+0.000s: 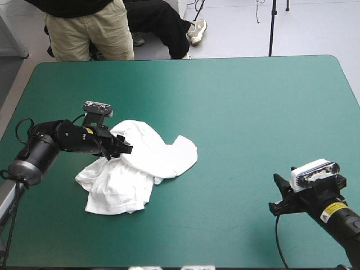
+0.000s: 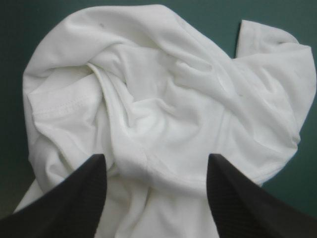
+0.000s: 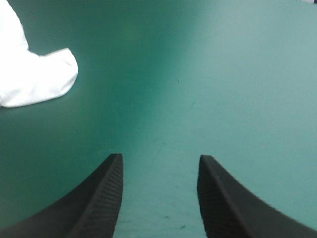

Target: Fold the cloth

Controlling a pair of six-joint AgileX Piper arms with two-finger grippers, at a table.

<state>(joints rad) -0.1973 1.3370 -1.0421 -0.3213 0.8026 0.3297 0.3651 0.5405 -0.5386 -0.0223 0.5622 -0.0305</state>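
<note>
T-shirt (image 1: 143,166) heaped under parted left fingers (image 2: 64,208), well inside table (image 1: 253,112) edges

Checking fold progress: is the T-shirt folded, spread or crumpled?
Crumpled: the T-shirt lies in an uneven heap, wrinkled layers overlapping, beneath the open left claw.

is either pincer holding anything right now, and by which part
Nothing is held. The left pincer stands open over the crumpled T-shirt; the right pincer stands open over bare teal-green cover.

Black jointed left arm (image 1: 62,138), grey metal collar (image 1: 25,167) — black right arm (image 1: 346,222), yellow warning sticker (image 1: 333,209); black ribbed fin-shaped tool fingers (image 3: 99,208).
</note>
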